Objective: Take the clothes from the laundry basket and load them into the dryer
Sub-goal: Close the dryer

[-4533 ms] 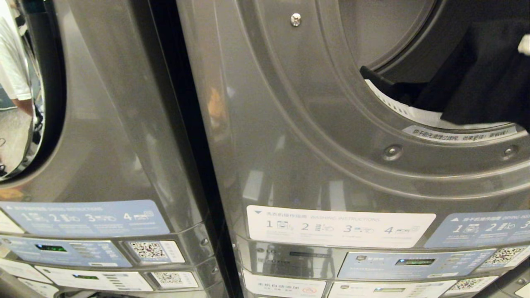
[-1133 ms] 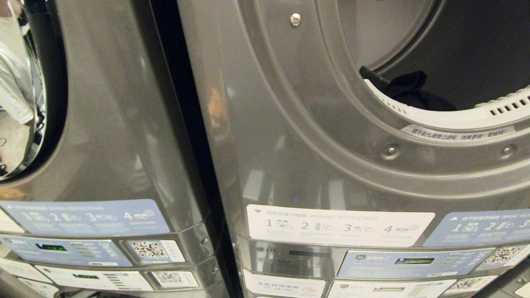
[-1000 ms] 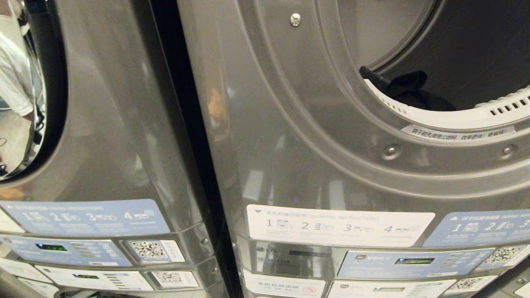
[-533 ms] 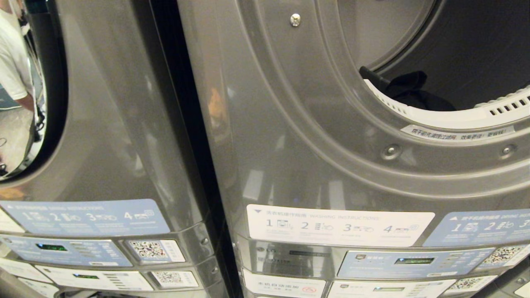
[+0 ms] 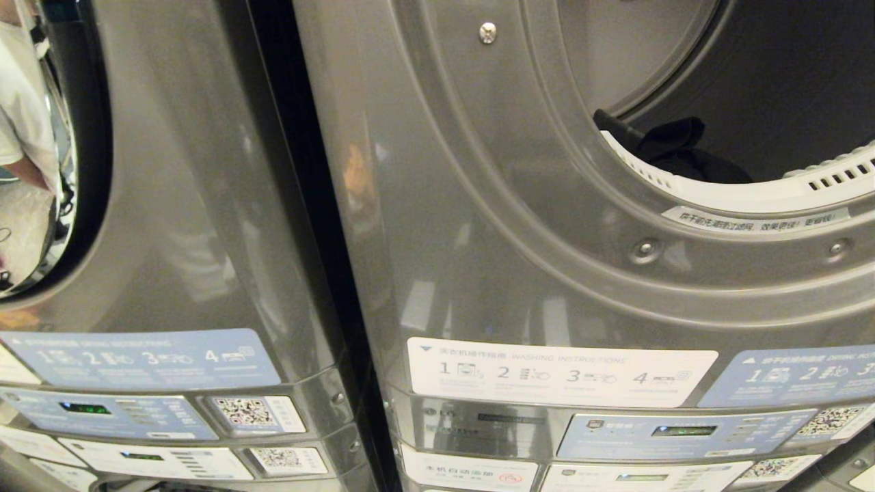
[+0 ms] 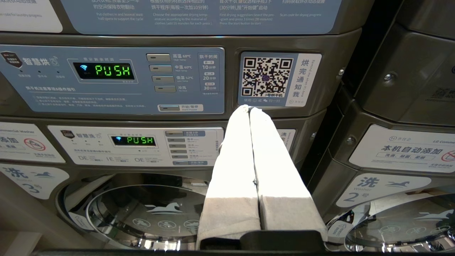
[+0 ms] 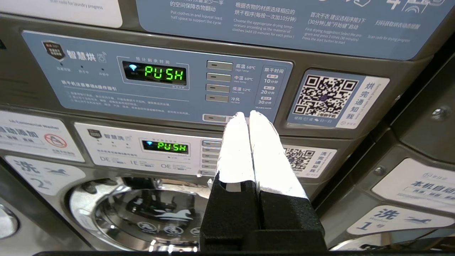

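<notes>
- At nine o'clock from my head, the curved glass door [image 5: 34,157] of the neighbouring grey machine mirrors a person in a white shirt [image 5: 24,130].
- Below that door, at about seven o'clock, sits a pale blue numbered instruction sticker [image 5: 140,359] and under it a small square QR label [image 5: 246,412].
- A dark vertical gap [image 5: 307,225] at about eleven o'clock separates that machine from the grey metal dryer [image 5: 478,225], which fills my view from centre to right.
- The dryer's round opening stands at one to two o'clock, with a white slotted plastic lint rim [image 5: 752,195] along its lower edge.
- The black clothes [image 5: 677,147] lie bunched inside the drum, just behind that rim, at about two o'clock; the laundry basket is in none of my views.
- Beneath the opening, at five o'clock, runs a white washing-instructions sticker [image 5: 560,372].
- My left gripper [image 6: 250,110] has its two white-wrapped fingers pressed together and empty, tips pointing at twelve o'clock towards the QR code sticker [image 6: 265,78] of a blue control panel whose green display reads PUSH [image 6: 112,70].
- My right gripper [image 7: 245,115] is likewise pressed together, holding nothing, its tips just in front of the long grey start button [image 7: 215,118] on another blue panel, with the green PUSH display [image 7: 163,73] at ten o'clock from them.
</notes>
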